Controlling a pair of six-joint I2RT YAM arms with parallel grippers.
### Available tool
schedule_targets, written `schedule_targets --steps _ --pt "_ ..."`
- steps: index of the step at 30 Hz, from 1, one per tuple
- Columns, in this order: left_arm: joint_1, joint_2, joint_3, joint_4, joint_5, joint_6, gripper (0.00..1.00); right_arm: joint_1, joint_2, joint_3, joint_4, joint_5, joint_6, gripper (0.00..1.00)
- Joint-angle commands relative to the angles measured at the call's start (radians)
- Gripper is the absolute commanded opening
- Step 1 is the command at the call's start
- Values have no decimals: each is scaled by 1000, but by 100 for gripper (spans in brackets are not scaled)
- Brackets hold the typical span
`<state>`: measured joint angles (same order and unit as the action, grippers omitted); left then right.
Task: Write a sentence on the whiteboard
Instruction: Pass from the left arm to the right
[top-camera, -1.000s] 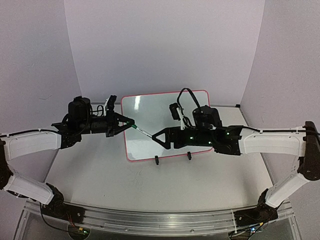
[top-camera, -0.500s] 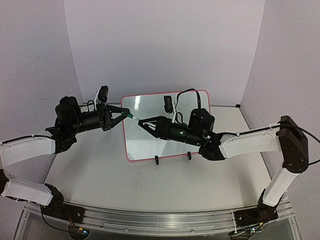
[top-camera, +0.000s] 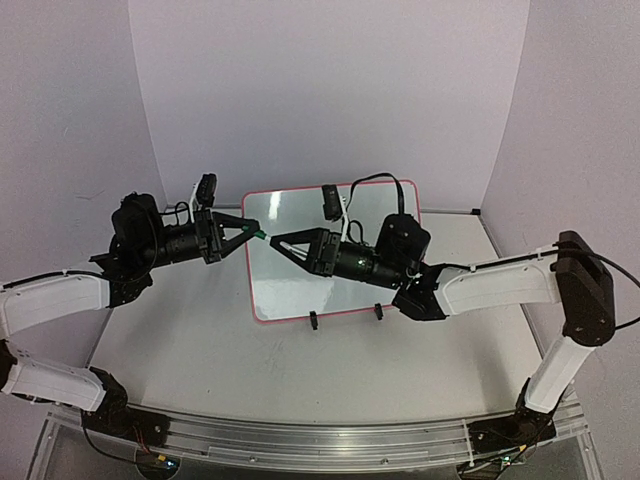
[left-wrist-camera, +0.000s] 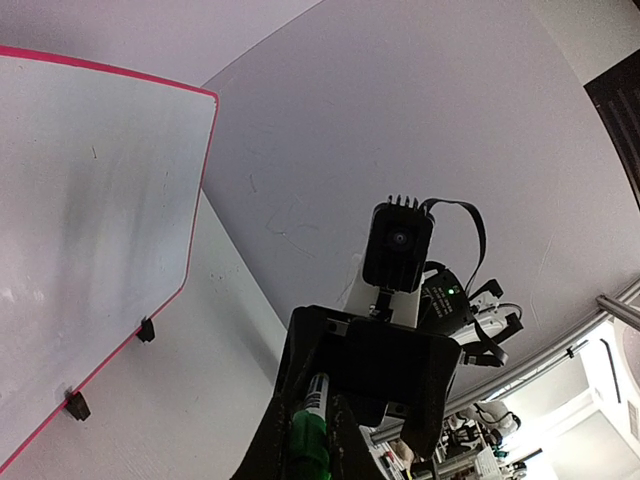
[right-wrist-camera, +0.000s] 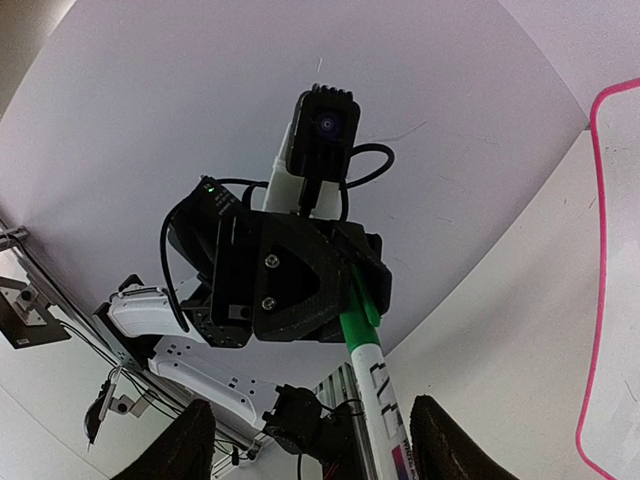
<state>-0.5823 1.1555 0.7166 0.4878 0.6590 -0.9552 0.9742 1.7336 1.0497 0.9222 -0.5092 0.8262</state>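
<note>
Fingers of the left gripper (top-camera: 252, 235) are closed narrow on the green end of a marker (top-camera: 260, 237), just above the left edge of the whiteboard (top-camera: 290, 295). The white body of the marker points toward the right gripper (top-camera: 278, 245), which faces the left one tip to tip over the left part of the whiteboard.

In the right wrist view the right fingers (right-wrist-camera: 190, 445) stand apart on both sides of the white body. A gap shows on each side, so they hold nothing. In the left wrist view the green end sits between the left fingers (left-wrist-camera: 268, 450), and the white body goes on into the mouth of the right gripper.

The whiteboard rests on the worktop (top-camera: 300, 370), in the middle and toward the far side. It has a pink frame and two black clips (top-camera: 313, 320) on its near edge. From these views one can tell that the whiteboard leans back and does not lie flat.
</note>
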Motion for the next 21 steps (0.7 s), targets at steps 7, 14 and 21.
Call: schedule_targets --steps 7,14,21 --pt "1 -22 37 -93 -6 67 0 22 23 59 61 -22 9 46" --pt "1 0 41 -107 17 61 0 29 19 61 61 -12 -6 36" --pt "1 4 43 -106 22 60 0 35 18 64 72 -10 -21 19"
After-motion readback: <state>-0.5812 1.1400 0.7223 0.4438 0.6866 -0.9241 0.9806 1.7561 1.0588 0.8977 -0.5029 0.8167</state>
